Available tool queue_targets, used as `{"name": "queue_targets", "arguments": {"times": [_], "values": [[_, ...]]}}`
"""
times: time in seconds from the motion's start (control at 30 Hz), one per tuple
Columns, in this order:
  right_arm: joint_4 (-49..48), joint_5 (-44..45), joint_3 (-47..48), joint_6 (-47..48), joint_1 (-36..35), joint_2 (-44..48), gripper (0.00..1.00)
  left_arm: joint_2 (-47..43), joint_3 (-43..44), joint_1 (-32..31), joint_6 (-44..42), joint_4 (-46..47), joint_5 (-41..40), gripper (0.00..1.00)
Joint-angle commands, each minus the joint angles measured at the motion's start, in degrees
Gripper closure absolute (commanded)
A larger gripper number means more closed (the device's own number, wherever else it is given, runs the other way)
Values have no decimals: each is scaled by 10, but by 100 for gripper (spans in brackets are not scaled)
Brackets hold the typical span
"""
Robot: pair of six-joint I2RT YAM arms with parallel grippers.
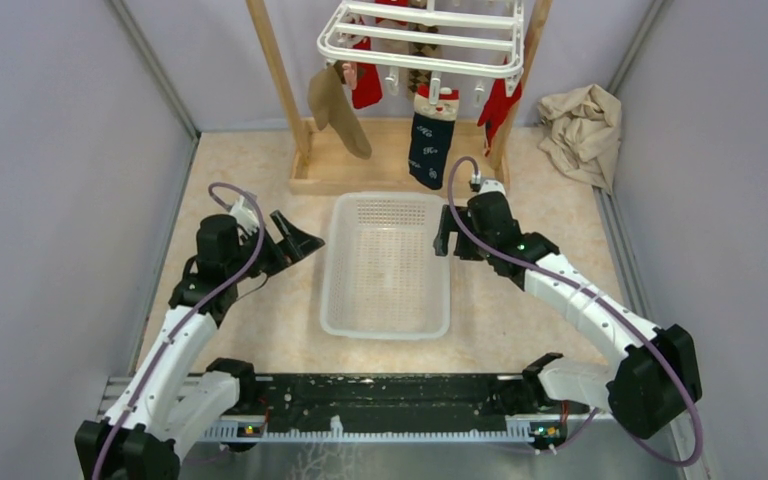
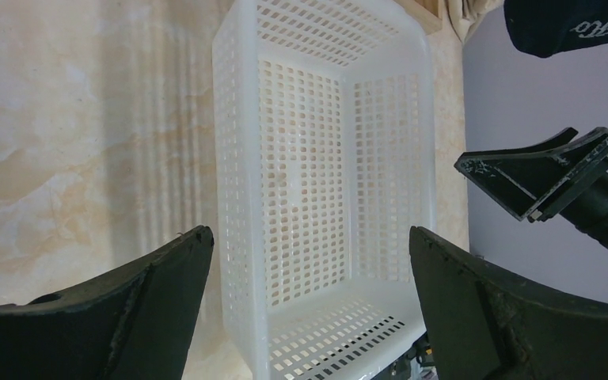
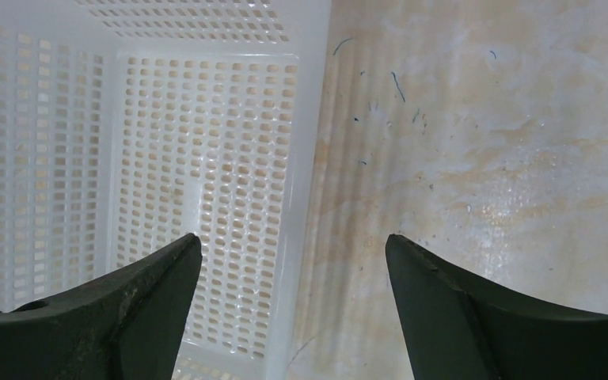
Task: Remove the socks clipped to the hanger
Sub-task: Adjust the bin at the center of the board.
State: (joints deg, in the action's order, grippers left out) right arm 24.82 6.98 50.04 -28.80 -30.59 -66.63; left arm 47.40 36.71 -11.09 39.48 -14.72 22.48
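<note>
No removal evident: socks [image 1: 430,145] hang clipped to the hanger [image 1: 420,40] at the back, none in the basket [image 1: 332,260]. Left gripper [image 1: 300,238] and right gripper [image 1: 447,232] flank it, spread, holding nothing.

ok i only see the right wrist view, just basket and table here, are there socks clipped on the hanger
Observer: Yes, the top view shows several hanging from the hanger: a tan sock, red socks and a navy sock.
Operator: where's my gripper compared to the navy one
Observer: The right gripper sits lower than the navy sock, by the basket's far right corner. It is open and clear of the sock.
Operator: and the other arm
Observer: The left gripper is open at the basket's left side, holding nothing.
</note>
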Motion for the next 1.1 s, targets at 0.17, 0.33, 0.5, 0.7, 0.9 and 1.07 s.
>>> {"name": "queue_targets", "arguments": {"times": [0.17,0.33,0.5,0.7,0.9,1.07], "values": [[-59,19,-15,-23,-3,23,15,38,34,-35,-21,-85,51,1],[-92,-25,-12,-10,-3,2,16,-8,73,-66,-41,-126,13,1],[-99,-48,4,-3,-3,-51,22,-79,64,-67,-42,-181,-40,1],[-68,-20,89,30,-3,-134,22,-112,22,-67,-19,-178,-7,1],[-42,-14,166,43,-4,-215,29,-96,30,-67,-40,-169,-2,1],[-37,-13,181,7,-3,-231,45,-71,35,-67,-51,-157,-11,1]]}}
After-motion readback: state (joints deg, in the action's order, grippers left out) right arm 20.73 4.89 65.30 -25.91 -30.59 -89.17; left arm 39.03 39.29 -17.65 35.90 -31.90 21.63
